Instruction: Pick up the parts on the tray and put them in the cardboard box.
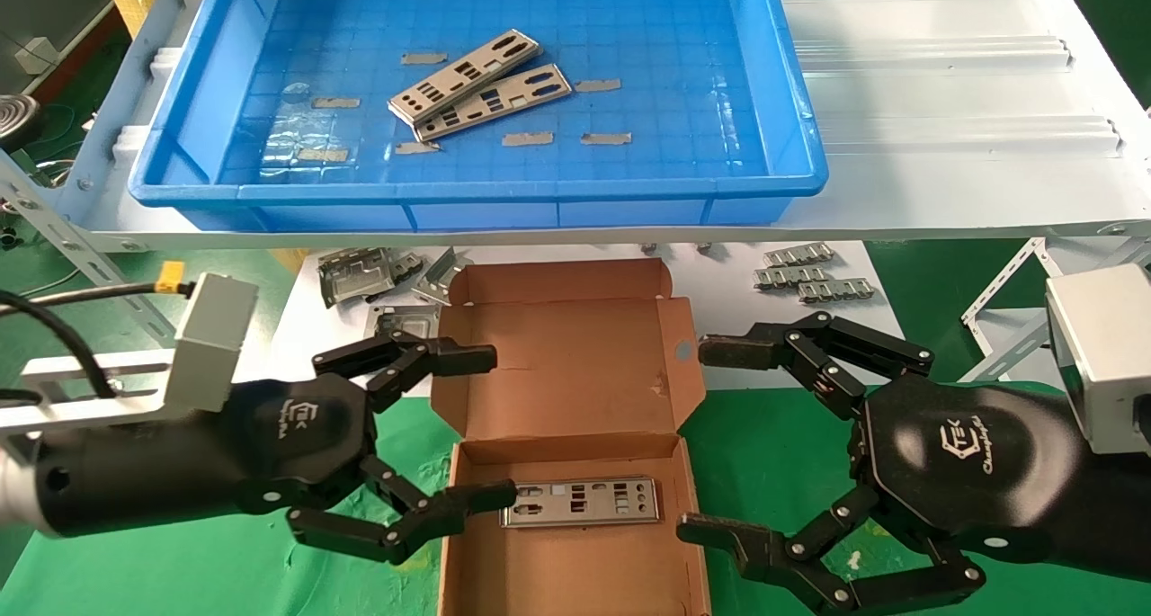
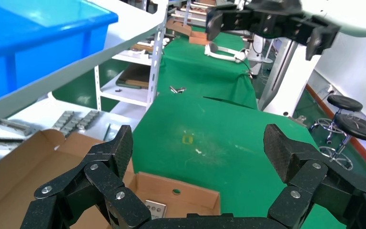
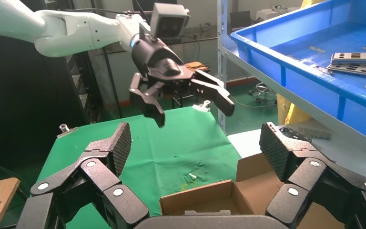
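Both pincers hung wide and empty when we looked: left pincer (image 1: pixel 460 432) at the cardboard box (image 1: pixel 575 373), right pincer (image 1: pixel 710 441) beside its other edge. One part (image 1: pixel 580 501) already lay inside. Two parts (image 1: pixel 481 85) were left on the blue tray (image 1: pixel 477 189), so we judged it a third done

Parts: two silver-grey punched plates (image 1: pixel 479 85) lie overlapped and slanted near the middle of the tray floor; a third plate (image 1: pixel 580 501) lies flat inside the box's base.
Tray (image 1: pixel 477 189): wide, shallow, bright blue, grid floor, set on the far shelf.
Cardboard box (image 1: pixel 566 364): small, brown, corrugated, open, lid folded back, on the near green surface.
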Tool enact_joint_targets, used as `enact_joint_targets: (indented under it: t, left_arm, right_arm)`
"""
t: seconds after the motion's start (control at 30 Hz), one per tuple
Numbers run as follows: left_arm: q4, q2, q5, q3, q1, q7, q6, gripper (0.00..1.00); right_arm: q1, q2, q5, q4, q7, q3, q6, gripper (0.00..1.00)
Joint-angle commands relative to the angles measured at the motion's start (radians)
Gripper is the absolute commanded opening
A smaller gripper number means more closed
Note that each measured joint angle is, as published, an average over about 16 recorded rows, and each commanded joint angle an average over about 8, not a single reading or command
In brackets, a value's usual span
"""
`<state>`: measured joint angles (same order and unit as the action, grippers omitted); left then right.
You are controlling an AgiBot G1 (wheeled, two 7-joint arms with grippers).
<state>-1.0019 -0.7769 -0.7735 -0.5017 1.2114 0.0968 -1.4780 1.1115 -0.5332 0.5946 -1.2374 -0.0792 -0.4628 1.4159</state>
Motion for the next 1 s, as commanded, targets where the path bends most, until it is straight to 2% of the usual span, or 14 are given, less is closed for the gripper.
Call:
enact_joint_targets:
  t: [0.03,0.7,1.0]
  left_arm:
    - [-0.023,0.013,0.003,0.018,-0.011,0.007,-0.001,1.00]
    - [-0.249,0.146,0.038,0.196,-0.121,0.080,-0.016,1.00]
    - [-0.305,0.179,0.048,0.240,-0.148,0.096,-0.020,1.00]
  right_arm:
    - [0.000,0.000,0.000,0.000,0.000,0.000,0.000,1.00]
    - [0.000,0.000,0.000,0.000,0.000,0.000,0.000,1.00]
    - [0.000,0.000,0.000,0.000,0.000,0.000,0.000,1.00]
